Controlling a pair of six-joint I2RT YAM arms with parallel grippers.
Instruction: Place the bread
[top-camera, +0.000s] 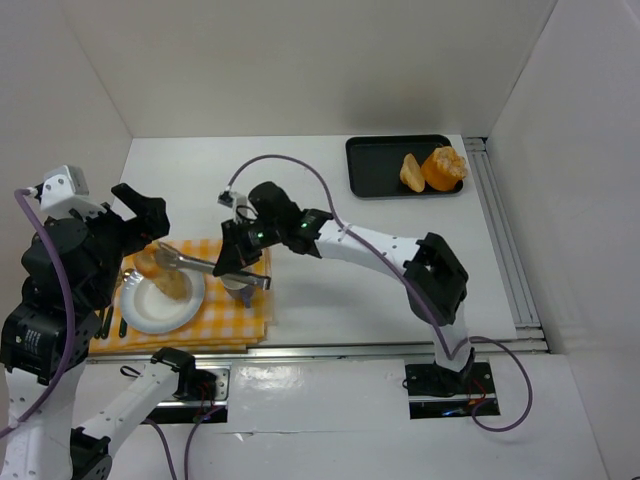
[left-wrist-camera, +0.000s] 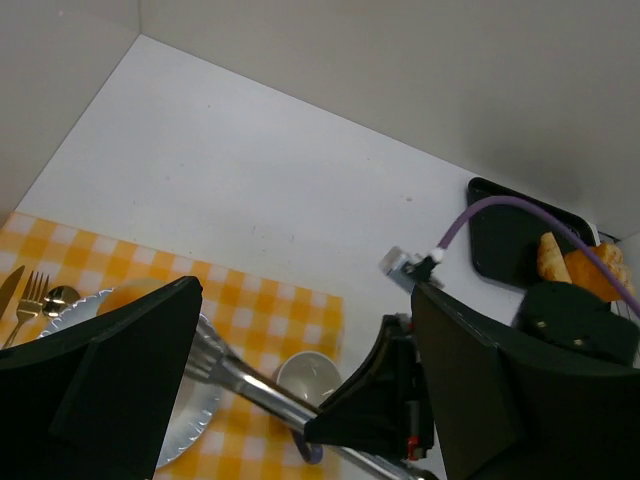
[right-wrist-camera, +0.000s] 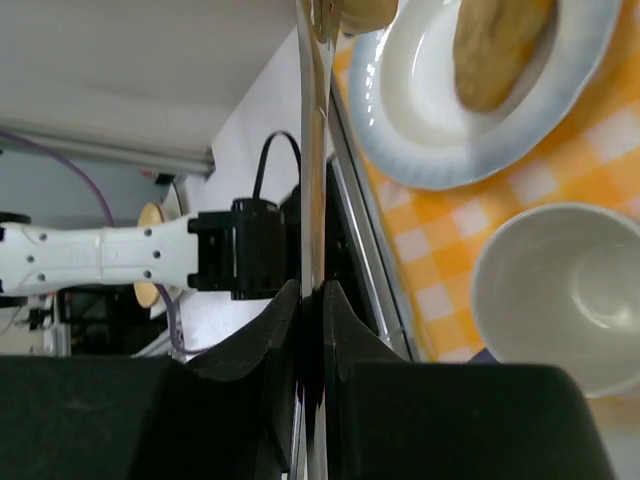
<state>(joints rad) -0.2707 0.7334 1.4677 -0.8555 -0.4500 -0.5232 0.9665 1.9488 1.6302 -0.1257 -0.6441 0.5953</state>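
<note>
We see the right pincer (right-wrist-camera: 310, 300) pressed together on the handles of metal tongs (top-camera: 195, 263), which reach left across the yellow checked cloth (top-camera: 235, 318). Their tips meet a rounded piece of bread (top-camera: 149, 263) at the far left rim of the white plate (top-camera: 140, 312). We cannot tell whether the tongs actually clamp that piece. A longer piece of bread (top-camera: 174, 286) lies inside the plate, just beside the tong blades. A white cup (right-wrist-camera: 560, 290) stands upright on the cloth, near the plate and below the right pincer.

The left pincer (left-wrist-camera: 305, 300) hangs spread wide above the cloth's far edge, holding nothing. A fork (left-wrist-camera: 30, 295) lies on the cloth left of the plate.

Well apart, at the far right of the table (top-camera: 340, 290), a black tray (top-camera: 375, 165) carries more bread pieces (top-camera: 433, 168).
</note>
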